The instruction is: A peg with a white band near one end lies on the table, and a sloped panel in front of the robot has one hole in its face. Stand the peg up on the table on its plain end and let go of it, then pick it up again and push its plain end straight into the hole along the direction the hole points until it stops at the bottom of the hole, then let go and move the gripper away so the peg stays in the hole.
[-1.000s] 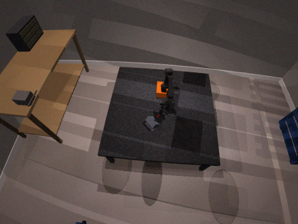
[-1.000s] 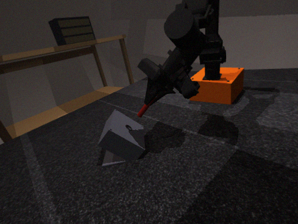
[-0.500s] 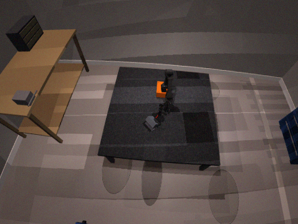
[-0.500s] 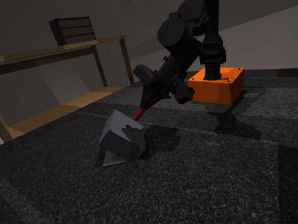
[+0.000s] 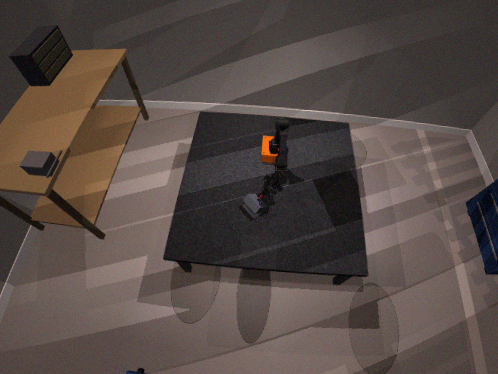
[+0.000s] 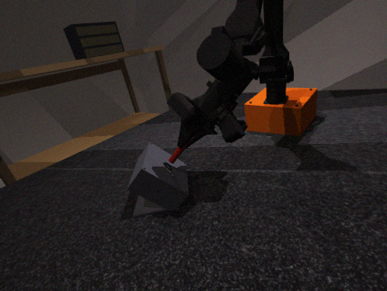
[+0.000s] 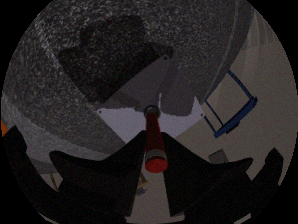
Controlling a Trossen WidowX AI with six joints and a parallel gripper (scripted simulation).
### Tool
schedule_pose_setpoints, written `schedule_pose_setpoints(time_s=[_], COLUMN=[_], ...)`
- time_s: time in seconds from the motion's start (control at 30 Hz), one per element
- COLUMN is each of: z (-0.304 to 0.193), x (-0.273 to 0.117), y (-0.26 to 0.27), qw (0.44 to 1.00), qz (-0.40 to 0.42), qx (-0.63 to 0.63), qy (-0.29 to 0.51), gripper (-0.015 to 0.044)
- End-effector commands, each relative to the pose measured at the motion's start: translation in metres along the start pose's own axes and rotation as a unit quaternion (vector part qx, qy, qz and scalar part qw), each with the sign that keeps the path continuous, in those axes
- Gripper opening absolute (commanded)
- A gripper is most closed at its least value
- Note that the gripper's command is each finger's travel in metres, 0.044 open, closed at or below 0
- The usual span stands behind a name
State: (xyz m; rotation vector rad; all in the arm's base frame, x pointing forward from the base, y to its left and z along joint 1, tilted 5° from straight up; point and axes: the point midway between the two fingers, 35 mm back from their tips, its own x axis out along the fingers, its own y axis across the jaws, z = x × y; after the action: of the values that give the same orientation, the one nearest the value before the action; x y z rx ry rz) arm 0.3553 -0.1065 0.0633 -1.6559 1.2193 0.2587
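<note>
My gripper [image 6: 186,141] [image 7: 153,135] [image 5: 262,196] is shut on the red peg [image 6: 176,154] [image 7: 154,140] [image 5: 259,196]. The peg slants down toward the grey sloped panel [image 6: 153,161] [image 7: 125,120] [image 5: 250,202], which stands on the dark table [image 6: 272,218] [image 5: 310,235]. The peg's free tip is just above the hole [image 6: 168,166] in the panel's face; in the wrist view the tip [image 7: 150,111] lines up with the hole. I cannot tell whether the tip is inside the hole. The white band shows near the peg's back end, at the fingers.
The arm's orange base [image 6: 281,109] [image 5: 268,148] stands behind the panel. A wooden table [image 5: 45,130] [image 6: 78,66] with dark boxes stands off to the left. A blue rack [image 5: 485,225] [image 7: 230,107] is on the floor to the right.
</note>
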Motion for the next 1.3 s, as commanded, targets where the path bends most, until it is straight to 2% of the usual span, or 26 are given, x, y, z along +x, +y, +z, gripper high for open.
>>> schedule_pose_setpoints(time_s=[0.0, 1.27], z=[0.0004, 0.0003], x=[0.0054, 0.0069], y=[-0.0011, -0.0039], qw=[1.0, 1.0], qz=[-0.002, 0.0], qx=[-0.002, 0.0], qy=[-0.002, 0.0], gripper=[0.0, 0.0])
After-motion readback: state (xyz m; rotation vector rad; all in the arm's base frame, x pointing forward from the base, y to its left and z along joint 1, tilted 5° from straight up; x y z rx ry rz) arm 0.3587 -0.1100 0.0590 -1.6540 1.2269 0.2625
